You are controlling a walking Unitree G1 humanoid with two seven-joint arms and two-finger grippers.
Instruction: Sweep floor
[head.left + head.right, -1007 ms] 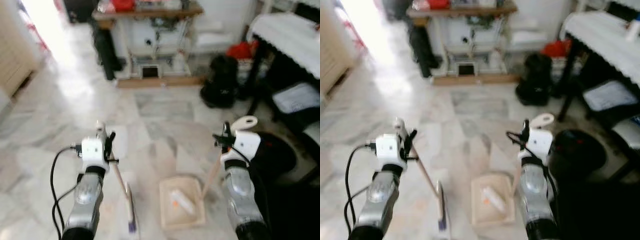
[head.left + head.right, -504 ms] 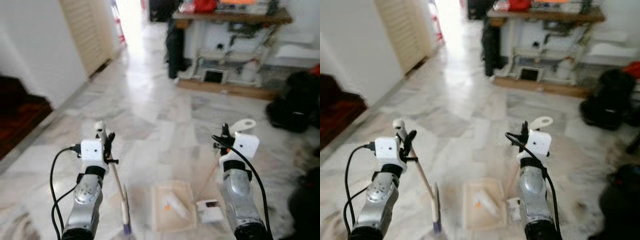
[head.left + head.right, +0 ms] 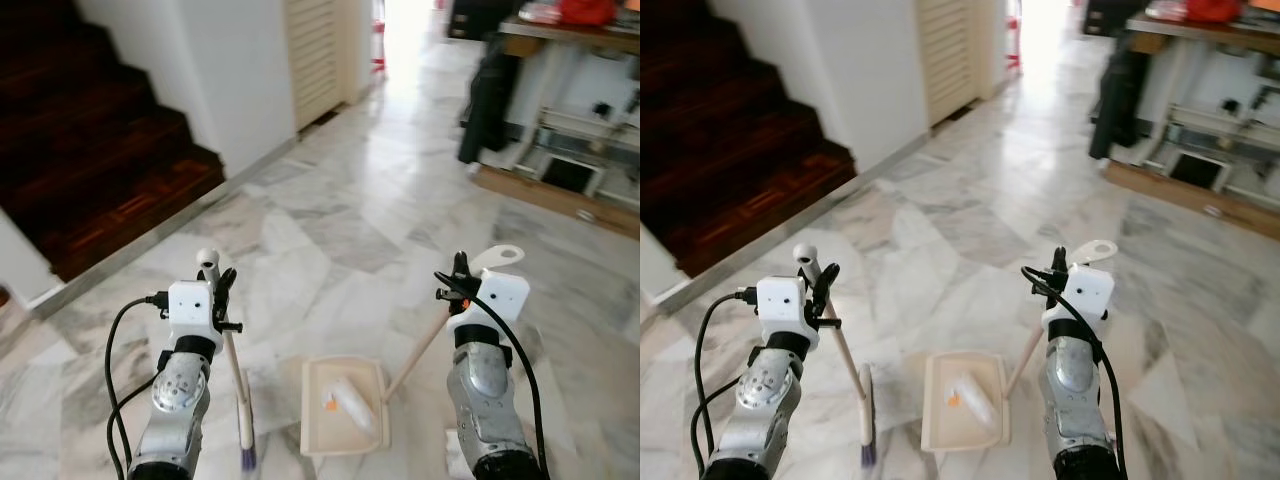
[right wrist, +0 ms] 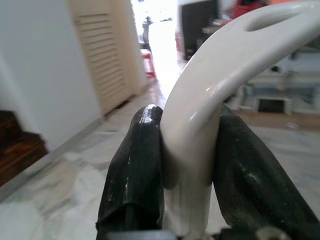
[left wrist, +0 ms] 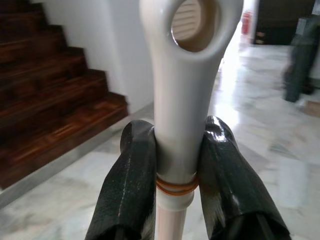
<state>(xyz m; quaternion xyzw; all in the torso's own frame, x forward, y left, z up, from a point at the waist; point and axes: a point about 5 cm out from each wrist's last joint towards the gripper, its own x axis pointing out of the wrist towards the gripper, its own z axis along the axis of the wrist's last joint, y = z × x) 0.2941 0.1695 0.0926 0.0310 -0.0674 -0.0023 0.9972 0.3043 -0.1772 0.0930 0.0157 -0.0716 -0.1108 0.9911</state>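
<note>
Left eye view, looking down at a pale marble floor (image 3: pixel 330 230): two silver robot arms reach forward, one at 7 o'clock and one at 5 o'clock. The left gripper (image 3: pixel 215 285) is clenched on the white top end of a broom handle (image 3: pixel 232 355). That handle's long axis runs from the gripper down and slightly toward the robot's right, ending at a narrow broom head (image 3: pixel 245 425) with purple bristles touching the floor at 6 o'clock. The left wrist view shows both black fingers (image 5: pixel 127 190) pressed against the handle's white tip, just under its hanging hole. The right gripper (image 3: pixel 458 282) is clenched on the curved white top of a dustpan handle (image 3: pixel 415 350). This wooden handle slants from the gripper down toward 7 o'clock, where it meets a cream dustpan (image 3: pixel 312 420) lying flat on the floor between the two arms, just beside the broom head. A small white cylinder (image 3: pixel 350 405) and an orange scrap (image 3: pixel 328 403) lie inside the pan. Dark wooden stairs (image 3: pixel 90 130) rise at 10 o'clock beside a white wall and a louvred door (image 3: pixel 312 55). A cluttered wooden table (image 3: pixel 575 30) stands at 1 o'clock, blurred.
</note>
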